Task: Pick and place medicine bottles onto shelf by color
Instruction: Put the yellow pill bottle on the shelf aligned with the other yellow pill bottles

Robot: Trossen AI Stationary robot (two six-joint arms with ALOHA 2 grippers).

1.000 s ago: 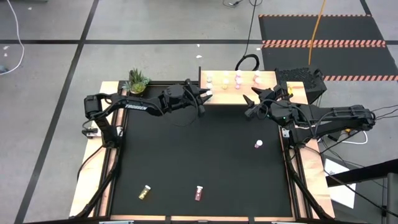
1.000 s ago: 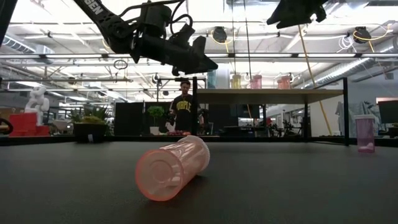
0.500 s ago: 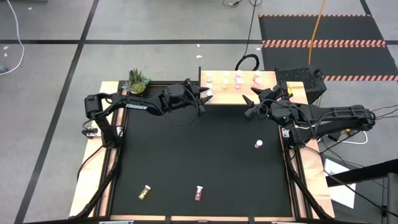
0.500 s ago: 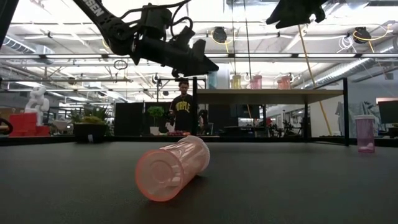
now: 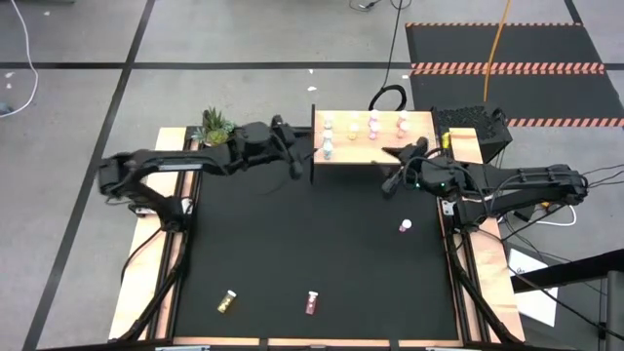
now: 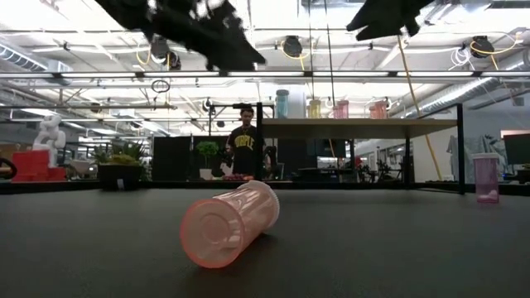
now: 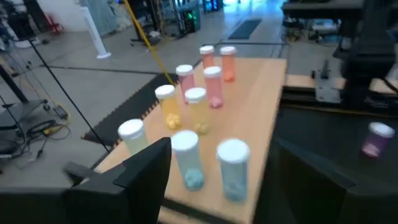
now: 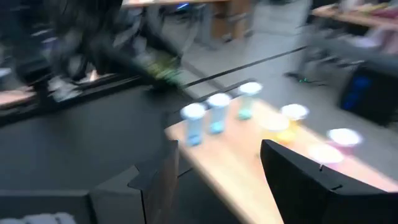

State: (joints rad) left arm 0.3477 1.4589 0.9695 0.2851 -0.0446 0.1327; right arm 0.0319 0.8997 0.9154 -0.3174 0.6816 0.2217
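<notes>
Both tools are held near the shelf [image 5: 424, 146], which stands at the far edge of the counter [image 5: 322, 244]. The left tool [image 5: 295, 161] is poised just beside the shelf's left end with its fingers spread and nothing between them. The right tool [image 5: 392, 171] is near the shelf's front edge, also spread and empty.

Nine bottles appear to be lined up on the shelf. Three teal bottles [image 7: 233, 168] are at the left end, then two yellow bottles [image 7: 194, 109], two pink bottles [image 7: 212, 87] and two reddish bottles [image 7: 227, 61]. Three more are left on the counter. A pink bottle [image 5: 406, 226] stands near the right edge, and a yellow bottle [image 5: 227, 302] and a dark red bottle [image 5: 311, 302] lie near the front edge. One potted plant [image 5: 214, 127] is at the far left corner.

The teal bottles could be knocked over if the left tool is swung sideways, since they are crowded at that end of the shelf. The lying bottles could be rolled away by an off-centre pinch. The dark red bottle could be misfiled among the pink ones, the colours being close.
</notes>
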